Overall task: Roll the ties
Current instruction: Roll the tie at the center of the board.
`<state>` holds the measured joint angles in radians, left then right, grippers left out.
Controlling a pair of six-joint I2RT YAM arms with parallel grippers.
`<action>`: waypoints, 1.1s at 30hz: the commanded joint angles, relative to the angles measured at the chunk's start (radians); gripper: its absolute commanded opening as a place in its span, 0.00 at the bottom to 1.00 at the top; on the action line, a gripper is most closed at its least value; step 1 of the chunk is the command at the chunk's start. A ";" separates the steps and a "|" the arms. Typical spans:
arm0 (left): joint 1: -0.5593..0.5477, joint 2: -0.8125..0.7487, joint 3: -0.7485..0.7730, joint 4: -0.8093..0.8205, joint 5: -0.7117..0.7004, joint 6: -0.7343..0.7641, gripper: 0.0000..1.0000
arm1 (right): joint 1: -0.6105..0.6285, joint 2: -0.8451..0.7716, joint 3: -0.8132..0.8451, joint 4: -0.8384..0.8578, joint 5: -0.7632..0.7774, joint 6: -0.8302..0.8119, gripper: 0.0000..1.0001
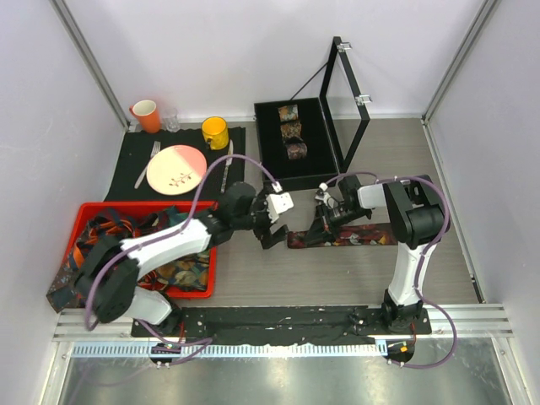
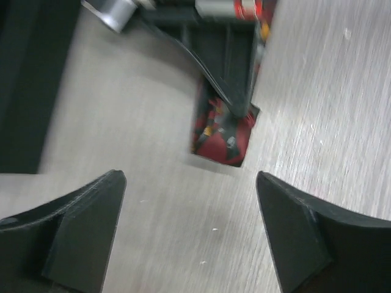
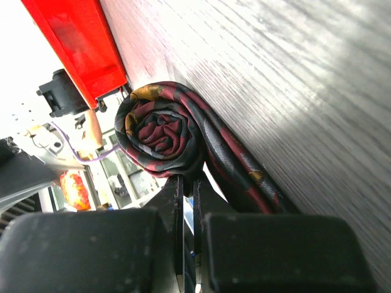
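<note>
On the counter (image 1: 337, 278), right of the red bin (image 1: 93, 209), 1 dark red tie (image 1: 359, 238) lies half-coiled. Our right pincer (image 3: 188, 195) is clenched on the coil's edge, likely to stop it unwinding, while our left pincer (image 2: 189, 178) hovers released just left.

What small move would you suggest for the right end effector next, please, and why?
Probably keep the right end effector still and shut until the left one grips the coil, then open it. It looks shut on the coiled end of the dark red tie, much of the tie lies flat and unrolled, and the open left end effector hovers clear.
</note>
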<state>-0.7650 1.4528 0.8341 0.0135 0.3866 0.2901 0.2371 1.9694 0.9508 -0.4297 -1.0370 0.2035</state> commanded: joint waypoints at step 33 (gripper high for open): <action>0.010 0.379 0.215 -0.050 0.336 0.342 0.78 | 0.034 0.101 0.114 -0.090 0.132 -0.065 0.01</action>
<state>-0.7589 1.8240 1.0264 -0.0280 0.6590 0.6407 0.2615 2.0361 1.0405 -0.5289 -1.0710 0.1581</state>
